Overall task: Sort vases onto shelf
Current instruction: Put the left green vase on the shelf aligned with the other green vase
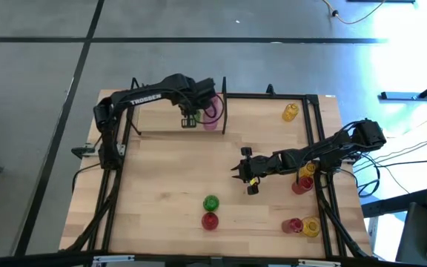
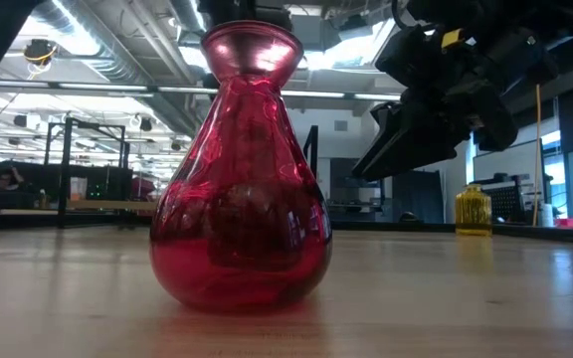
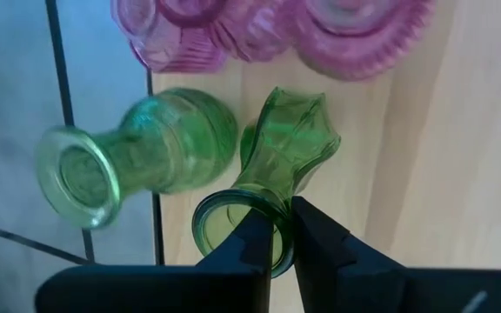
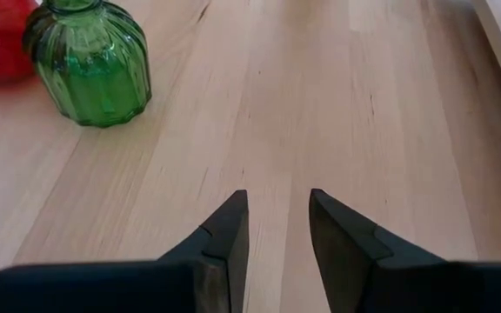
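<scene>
1. The left claw (image 1: 192, 113) hangs over the shelf (image 1: 169, 126) at the back of the surface (image 1: 169, 178), just left of centre. From above, the arm covers most of what it holds; only green and pink patches show beside the black upright divider (image 1: 224, 104).
2. The left wrist view is clearer: the left claw (image 3: 283, 239) is pinched narrow on the rim of a green vase (image 3: 272, 169), one finger (image 3: 255, 243) inside the mouth and the other outside. Whether that vase's base rests on the board cannot be told.
3. Just beside it a second green vase (image 3: 137, 156) stands upright, its mouth toward the camera. Pink vases (image 3: 268, 30) behind are cut off by the picture's edge, so their number is unclear.
4. Near the middle front, a ribbed green vase (image 1: 210, 202) stands upright with a red vase (image 1: 210, 220) just in front of it. In the low view the red vase (image 2: 242, 169) fills the frame and hides the green one.
5. The right claw (image 1: 249, 178) hovers over bare wood right of centre, its fingers (image 4: 224, 235) apart with nothing between; the ribbed green vase (image 4: 90, 65) stands near, apart from it.
6. A yellow vase (image 1: 290, 112) stands at the far right. More red and yellow vases (image 1: 303, 178) are partly hidden under the right arm, and another red and yellow pair (image 1: 302, 225) sits at the front right.
</scene>
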